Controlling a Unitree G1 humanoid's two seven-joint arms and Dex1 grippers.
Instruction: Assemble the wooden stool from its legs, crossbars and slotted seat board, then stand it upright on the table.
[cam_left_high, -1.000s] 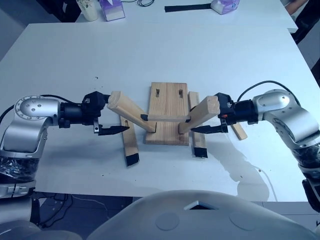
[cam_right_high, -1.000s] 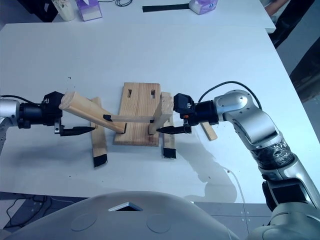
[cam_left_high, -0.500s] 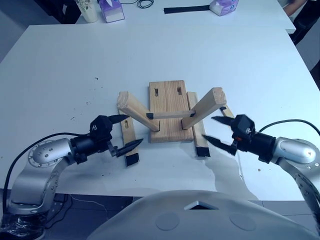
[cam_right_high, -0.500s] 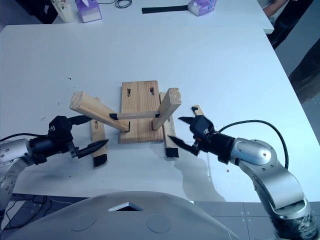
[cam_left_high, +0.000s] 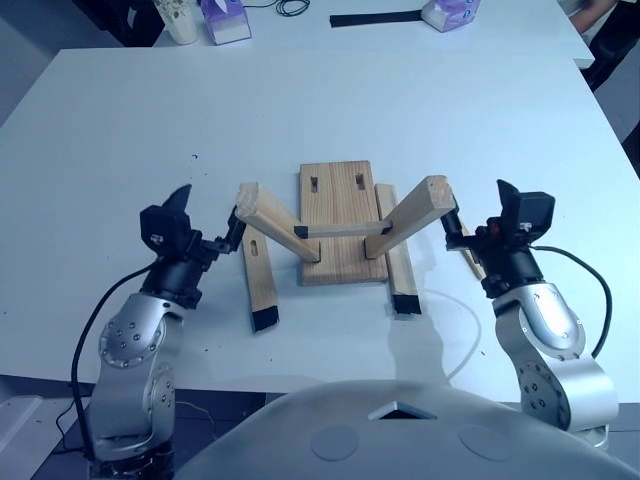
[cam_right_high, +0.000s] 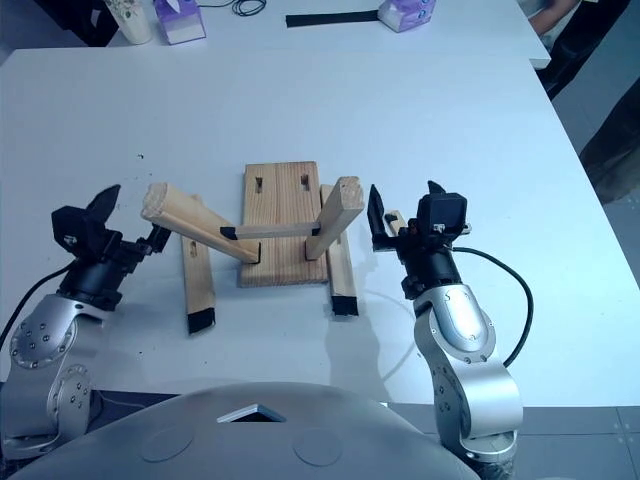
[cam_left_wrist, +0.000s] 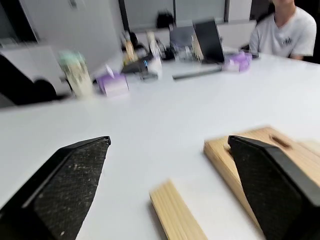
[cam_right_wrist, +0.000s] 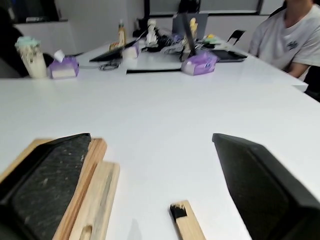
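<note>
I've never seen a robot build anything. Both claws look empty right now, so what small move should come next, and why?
Probably turn the seat board with its joined legs, using the grippers at the standing legs. Both grippers are open and empty, one joined leg pair already rests on the board, and the grippers are beside those legs.

left tool let go of the leg frame, drawn back, fingers now upturned and spread at its left, right tool likewise at its right
</note>
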